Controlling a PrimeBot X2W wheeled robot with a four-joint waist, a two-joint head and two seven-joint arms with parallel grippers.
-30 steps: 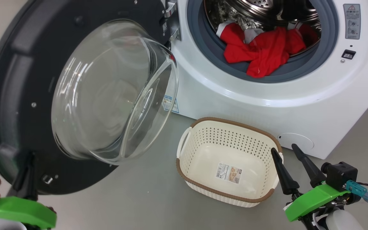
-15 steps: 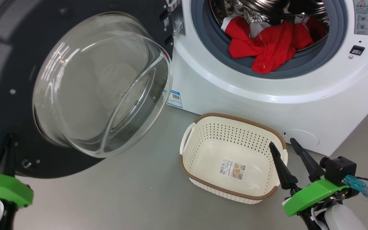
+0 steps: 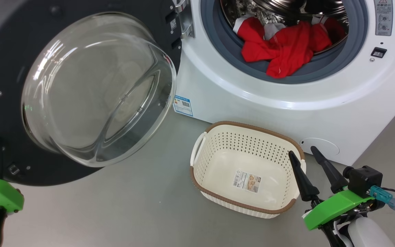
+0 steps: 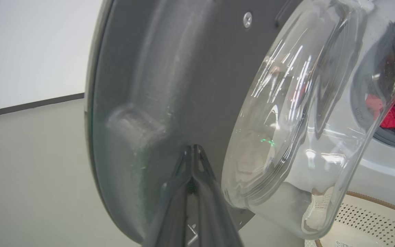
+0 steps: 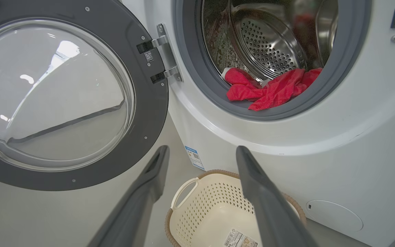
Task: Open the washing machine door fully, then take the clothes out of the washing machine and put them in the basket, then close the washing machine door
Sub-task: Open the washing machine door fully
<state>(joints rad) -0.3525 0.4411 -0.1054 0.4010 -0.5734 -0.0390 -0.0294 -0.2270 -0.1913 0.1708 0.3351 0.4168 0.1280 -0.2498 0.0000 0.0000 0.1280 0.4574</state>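
Washing machine door [image 3: 81,89]: swung wide on its hinge [image 3: 183,20], inner face and glass bowl turned toward the head camera. The drum mouth is fully clear, so the opening step looks complete or nearly so.

Left gripper [image 4: 193,161]: fingers pressed together with nothing between them. The tips lie against the door's dark inner face near its lower rim. Judged use: a closed pair makes a stiff pusher for swinging the door outward.

Right gripper [image 3: 302,151]: fingers spread wide and empty, hovering over the far right corner of the basket. It points about level toward the machine's front, below the drum mouth, probably ready to reach for the garment.

Clothes [image 3: 281,51]: red garment with white trim, bunched at the bottom of the steel drum [image 5: 269,44]. One fold spills forward over the grey rubber ring [image 3: 225,51], which offers an easy first pinch point.

Washing machine [image 3: 286,113]: white front-loader with a small blue label [image 3: 182,104] at its lower corner.

Basket [image 3: 238,125]: empty, with a paper label [image 3: 247,181] on its bottom. It stands on the grey floor [image 3: 132,206] just in front of the machine, below the opening, so the carry will be short.

Next call: the right arm must rise and reach in over the ring.
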